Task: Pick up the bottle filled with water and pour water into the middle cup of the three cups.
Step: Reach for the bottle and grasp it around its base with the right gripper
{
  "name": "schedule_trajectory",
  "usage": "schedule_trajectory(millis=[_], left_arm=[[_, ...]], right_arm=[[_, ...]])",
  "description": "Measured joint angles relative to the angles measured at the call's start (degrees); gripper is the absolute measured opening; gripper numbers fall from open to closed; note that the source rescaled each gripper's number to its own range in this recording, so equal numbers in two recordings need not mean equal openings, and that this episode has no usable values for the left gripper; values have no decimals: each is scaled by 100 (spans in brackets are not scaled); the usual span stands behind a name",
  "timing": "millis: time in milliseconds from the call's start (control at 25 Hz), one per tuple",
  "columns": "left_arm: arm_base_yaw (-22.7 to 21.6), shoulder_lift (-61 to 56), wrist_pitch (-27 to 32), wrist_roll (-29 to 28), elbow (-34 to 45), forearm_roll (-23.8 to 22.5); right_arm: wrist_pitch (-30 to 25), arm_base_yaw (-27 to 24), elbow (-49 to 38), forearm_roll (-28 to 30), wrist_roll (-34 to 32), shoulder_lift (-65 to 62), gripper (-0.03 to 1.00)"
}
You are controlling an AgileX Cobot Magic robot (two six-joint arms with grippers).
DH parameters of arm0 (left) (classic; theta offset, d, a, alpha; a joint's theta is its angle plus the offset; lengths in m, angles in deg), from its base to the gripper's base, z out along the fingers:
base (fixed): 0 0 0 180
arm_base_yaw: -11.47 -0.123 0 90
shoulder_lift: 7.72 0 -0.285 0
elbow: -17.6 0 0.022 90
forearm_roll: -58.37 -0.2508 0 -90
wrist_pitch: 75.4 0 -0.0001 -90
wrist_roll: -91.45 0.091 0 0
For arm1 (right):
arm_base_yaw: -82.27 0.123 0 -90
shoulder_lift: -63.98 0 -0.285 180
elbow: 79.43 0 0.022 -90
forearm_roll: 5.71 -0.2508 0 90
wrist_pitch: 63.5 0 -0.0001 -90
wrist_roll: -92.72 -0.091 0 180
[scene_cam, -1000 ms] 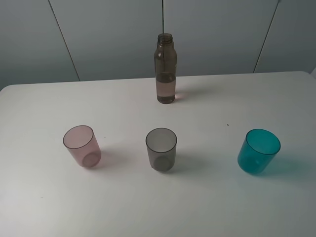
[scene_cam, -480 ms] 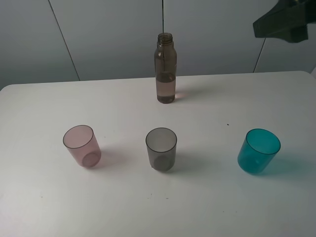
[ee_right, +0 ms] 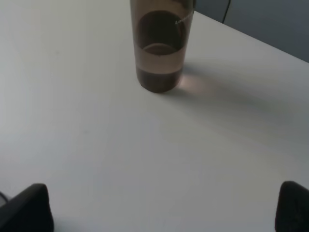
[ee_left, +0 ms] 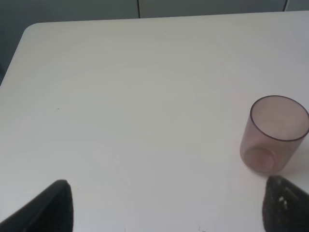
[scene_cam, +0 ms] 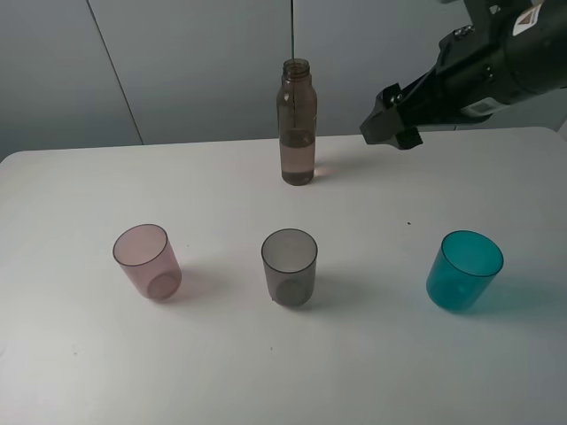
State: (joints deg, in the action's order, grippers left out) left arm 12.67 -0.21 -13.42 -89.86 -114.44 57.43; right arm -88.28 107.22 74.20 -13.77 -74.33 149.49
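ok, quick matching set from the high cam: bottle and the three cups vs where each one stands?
Things:
1. bottle
2. pink cup
3. grey cup
4. teal cup

Places:
A. right end of the row
B. centre of the row
C. behind the row, standing alone
D. left end of the row

Pairs: 1-C, 2-D, 3-B, 4-A

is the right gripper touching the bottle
Apart. The high view shows a clear gap between the right gripper and the bottle, which stands alone on the table.
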Motion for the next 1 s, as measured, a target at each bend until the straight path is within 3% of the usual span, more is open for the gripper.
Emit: schedule_trajectory(millis=[440,680,1000], left_arm=[[0,0,0,0,0,0],[0,0,0,0,0,0],[0,0,0,0,0,0]], right_arm=[[1986,43,-22,-9,0,1512,100],[2980,315,-22,110,0,2160,100],[3578,387,127,124,17,2774,100]])
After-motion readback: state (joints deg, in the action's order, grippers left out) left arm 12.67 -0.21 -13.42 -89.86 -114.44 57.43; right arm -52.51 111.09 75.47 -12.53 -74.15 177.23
